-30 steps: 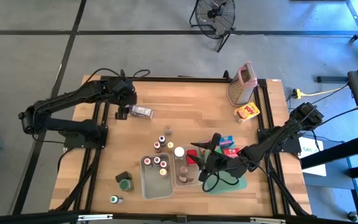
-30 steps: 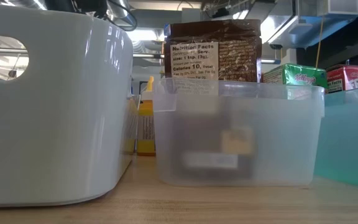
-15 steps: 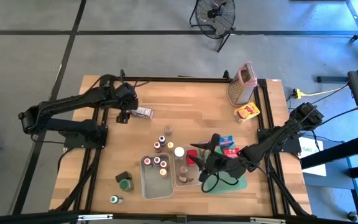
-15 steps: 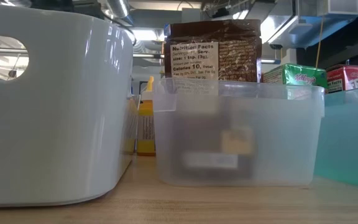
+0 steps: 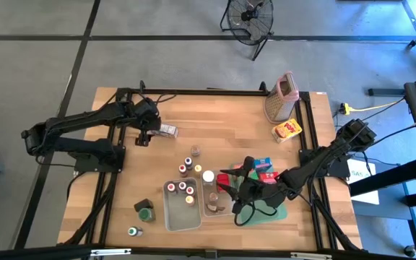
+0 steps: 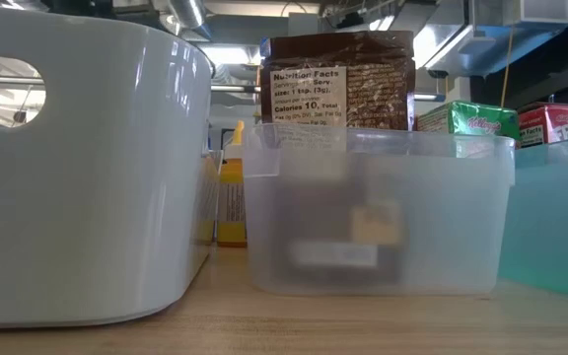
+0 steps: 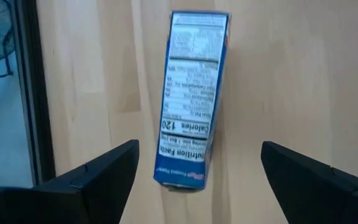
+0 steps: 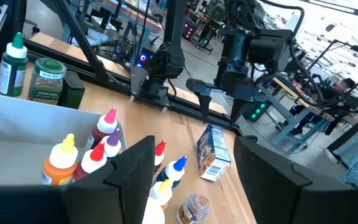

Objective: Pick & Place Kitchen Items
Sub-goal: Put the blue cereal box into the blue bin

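Wooden worktop (image 5: 222,119) is seen from above on a grey floor, with a fan (image 5: 249,18) standing beyond its far edge.

Left hand (image 5: 146,135) is held over the far-left part of the worktop, fingers (image 7: 86,180) spread wide and released, nothing between them. Blue carton (image 7: 191,99) is lying flat on the wood just beside that hand, label side up, not touched by either finger; in the high view it is seen at (image 5: 167,130).

Right hand (image 5: 231,189) is positioned high over the near-centre clutter, beside the clear tub (image 6: 378,212) and the green tray (image 5: 276,211). It is part open, with nothing between its fingers.

White tub (image 5: 181,204) sits near the front edge with small red-capped bottles (image 5: 181,187) in it; more small jars (image 5: 194,152) are scattered just behind it. Green-capped jars (image 5: 146,214) are near the front-left corner. Brown packet (image 6: 338,84) is standing in the clear tub. Metal grater (image 5: 282,97) and an orange carton (image 5: 287,131) are at the far-right, close together.
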`<state>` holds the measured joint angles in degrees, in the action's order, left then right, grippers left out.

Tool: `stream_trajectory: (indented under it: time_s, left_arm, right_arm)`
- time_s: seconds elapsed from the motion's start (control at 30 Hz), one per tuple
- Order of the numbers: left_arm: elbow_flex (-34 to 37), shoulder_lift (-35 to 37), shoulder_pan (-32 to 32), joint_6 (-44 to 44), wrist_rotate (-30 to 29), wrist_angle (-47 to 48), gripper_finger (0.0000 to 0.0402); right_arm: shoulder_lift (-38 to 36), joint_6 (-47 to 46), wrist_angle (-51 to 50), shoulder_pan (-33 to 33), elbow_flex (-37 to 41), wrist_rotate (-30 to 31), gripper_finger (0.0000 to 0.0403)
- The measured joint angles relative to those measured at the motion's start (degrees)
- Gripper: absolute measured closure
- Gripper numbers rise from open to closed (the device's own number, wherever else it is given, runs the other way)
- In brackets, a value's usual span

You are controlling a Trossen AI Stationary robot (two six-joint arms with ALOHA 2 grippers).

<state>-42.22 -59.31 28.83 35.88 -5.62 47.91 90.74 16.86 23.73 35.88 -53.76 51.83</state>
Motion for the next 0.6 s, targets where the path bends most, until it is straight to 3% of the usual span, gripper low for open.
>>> stream_trajectory:
  time_s: [0.33,0.6]
  left_arm:
    - [0.5,-0.6,0.2,0.9,-2.0,-0.9,0.0068]
    - [0.5,-5.1,0.2,1.5,-2.0,-3.2,0.0068]
  right_arm:
    - [0.0,-0.2,0.0,0.0,0.0,0.0,0.0183]
    - [0.0,-0.2,0.0,0.0,0.0,0.0,0.0183]
